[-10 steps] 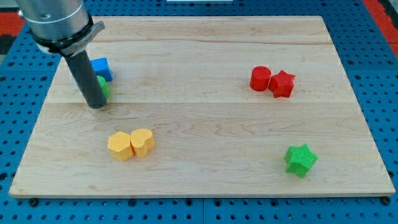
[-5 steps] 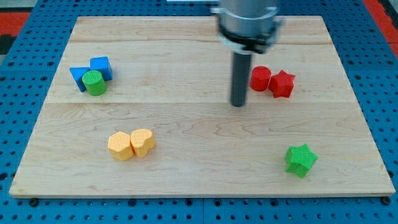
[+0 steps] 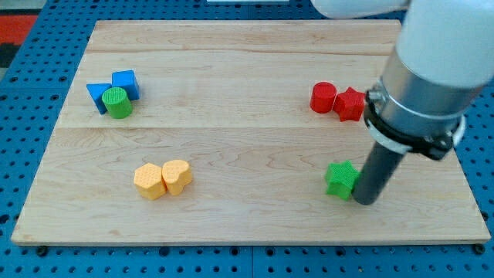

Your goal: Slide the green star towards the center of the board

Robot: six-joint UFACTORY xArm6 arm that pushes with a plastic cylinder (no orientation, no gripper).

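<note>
Pressed against the view's right side of the green star-shaped block (image 3: 340, 179), my tip (image 3: 365, 201) sits low on the pale wooden board (image 3: 247, 147), in its lower right part. It is a plain dark rod with no jaws, so it holds nothing and only touches the star. The rod rises nearly upright, leaning slightly to the view's right, into a wide grey cylindrical arm body (it fills the upper right corner). The green star lies right of the board's center and below it. Above it sit a red cylinder block (image 3: 323, 97) and a red star block (image 3: 350, 103), touching. At the view's left, a green cylinder block (image 3: 117, 102) touches two blue blocks (image 3: 116, 86). Two yellow blocks (image 3: 163, 178) sit together at lower left.
</note>
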